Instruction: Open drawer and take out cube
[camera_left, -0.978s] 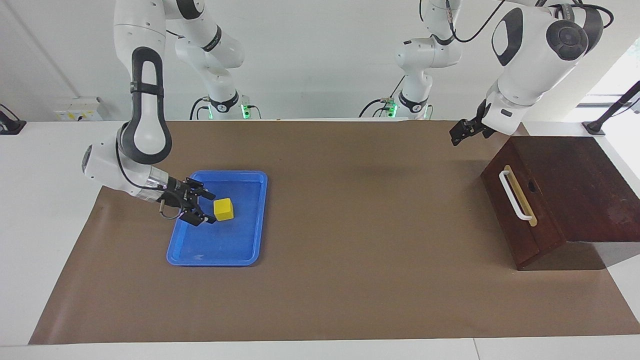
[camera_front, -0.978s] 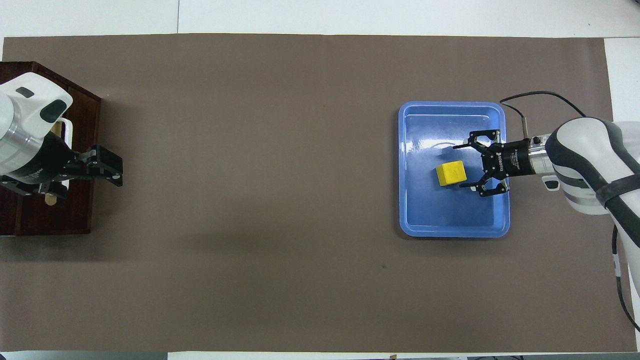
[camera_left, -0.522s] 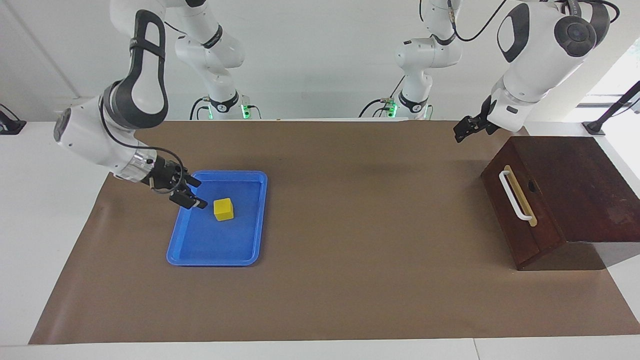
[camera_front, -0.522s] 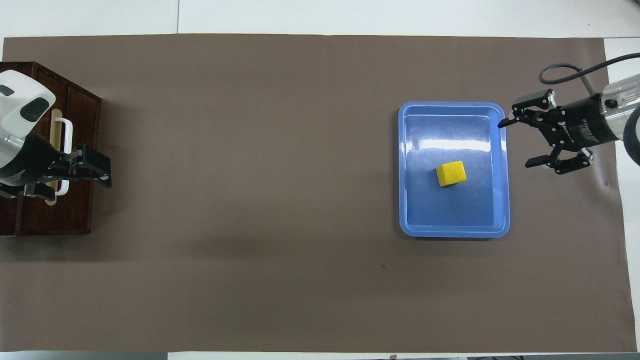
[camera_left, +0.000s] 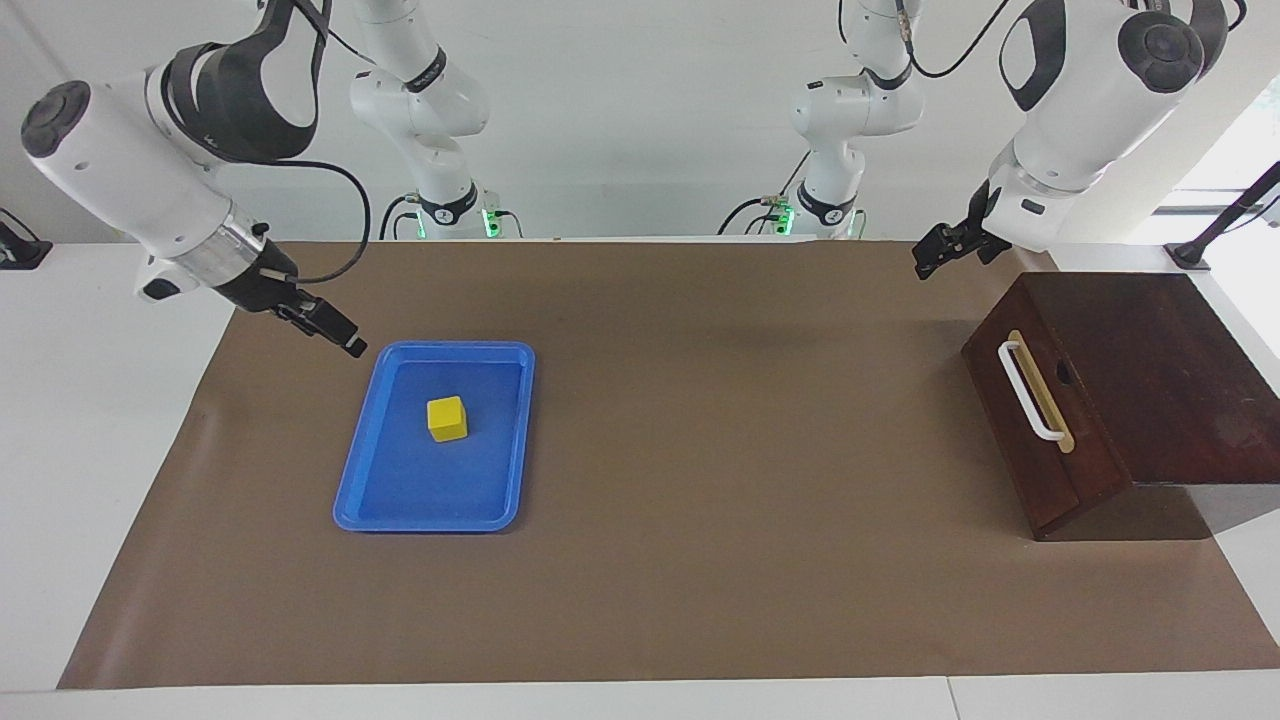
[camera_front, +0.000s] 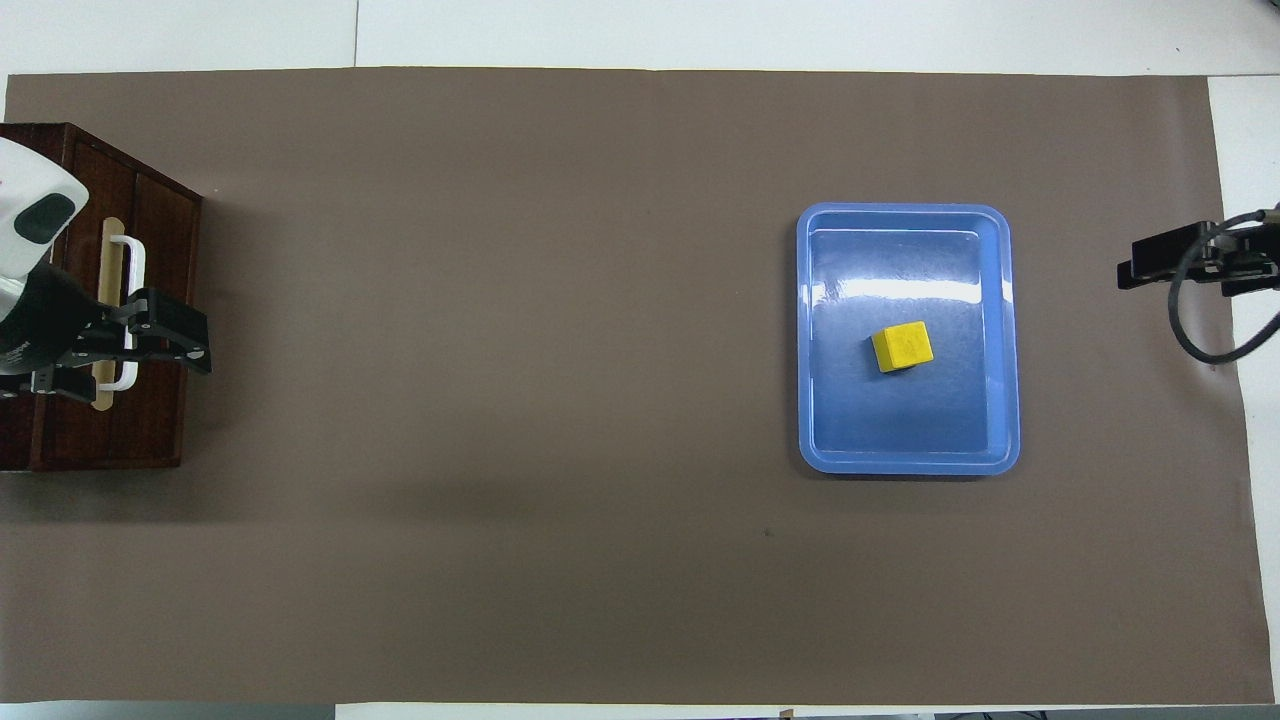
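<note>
The yellow cube (camera_left: 447, 418) (camera_front: 902, 347) lies free in the middle of a flat blue tray (camera_left: 380, 495) (camera_front: 905, 455). My right gripper (camera_left: 340, 338) (camera_front: 1130, 272) hangs open and empty over the mat, off the tray's corner toward the right arm's end of the table. The dark wooden drawer (camera_left: 1040, 455) (camera_front: 160, 300) is shut in its box, its white handle (camera_left: 1030, 390) (camera_front: 135, 285) untouched. Raised beside the box, my left gripper (camera_left: 922, 264) (camera_front: 203, 345) is open and holds nothing.
A brown mat (camera_left: 700, 560) (camera_front: 520, 400) covers the table between tray and wooden box. White table surface (camera_left: 90, 420) borders the mat at both ends.
My right gripper pulled away from the cube, rose, and withdrew off the tray toward the right arm's end. The left gripper lifted slightly by the box. The cube stayed put.
</note>
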